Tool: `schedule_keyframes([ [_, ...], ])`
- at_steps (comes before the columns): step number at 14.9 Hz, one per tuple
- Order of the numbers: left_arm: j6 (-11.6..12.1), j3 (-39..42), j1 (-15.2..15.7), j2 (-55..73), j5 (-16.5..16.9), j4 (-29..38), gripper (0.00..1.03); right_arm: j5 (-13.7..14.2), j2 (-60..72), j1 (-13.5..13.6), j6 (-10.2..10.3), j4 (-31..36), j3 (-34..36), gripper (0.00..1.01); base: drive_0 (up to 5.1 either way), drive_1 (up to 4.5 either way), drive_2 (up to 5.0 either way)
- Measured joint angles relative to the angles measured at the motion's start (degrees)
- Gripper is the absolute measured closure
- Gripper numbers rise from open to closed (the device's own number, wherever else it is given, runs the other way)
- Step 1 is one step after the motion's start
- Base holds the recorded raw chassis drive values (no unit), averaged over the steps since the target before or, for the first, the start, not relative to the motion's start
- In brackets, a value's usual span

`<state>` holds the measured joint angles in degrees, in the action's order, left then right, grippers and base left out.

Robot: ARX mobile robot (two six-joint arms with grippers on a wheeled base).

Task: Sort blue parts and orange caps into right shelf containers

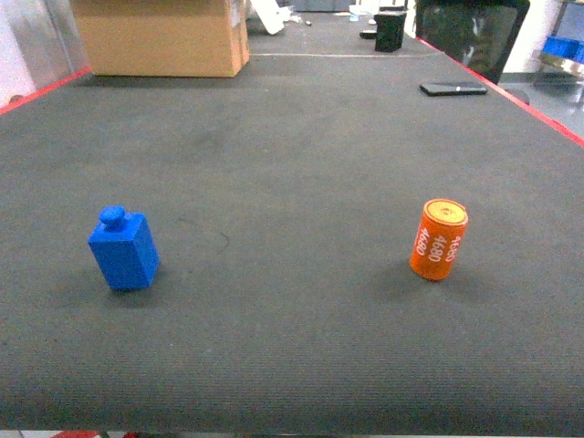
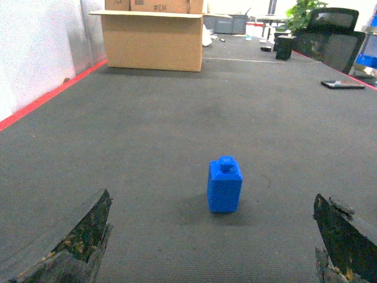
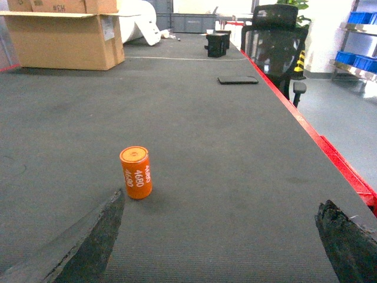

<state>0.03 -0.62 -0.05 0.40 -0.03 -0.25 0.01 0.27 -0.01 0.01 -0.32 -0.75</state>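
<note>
Pickup is being lined up: the blue part (image 2: 224, 184), upright at frame centre, is framed between the left gripper's (image 2: 212, 247) spread jaws. The orange cap (image 3: 136, 172), left of centre, is faced by the right gripper (image 3: 218, 247), jaws likewise wide, neither touched yet.

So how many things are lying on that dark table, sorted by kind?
Blue blocks: 1, the blue part
Orange cylinders: 1, the orange cap printed 4680
Cardboard boxes: 1, the cardboard box at the far end
Phones: 1, the phone near the right edge
Small black boxes: 1, the black box far back
Total: 5, plus a white item and other small things at the far end
</note>
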Motion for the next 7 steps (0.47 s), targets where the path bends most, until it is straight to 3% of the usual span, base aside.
schedule_keyframes([
  [7, 0.0, 0.0, 0.0, 0.0, 0.0, 0.0, 0.05, 0.0, 0.0, 0.0, 0.0, 0.0, 0.0, 0.03, 0.0, 0.0, 0.0],
])
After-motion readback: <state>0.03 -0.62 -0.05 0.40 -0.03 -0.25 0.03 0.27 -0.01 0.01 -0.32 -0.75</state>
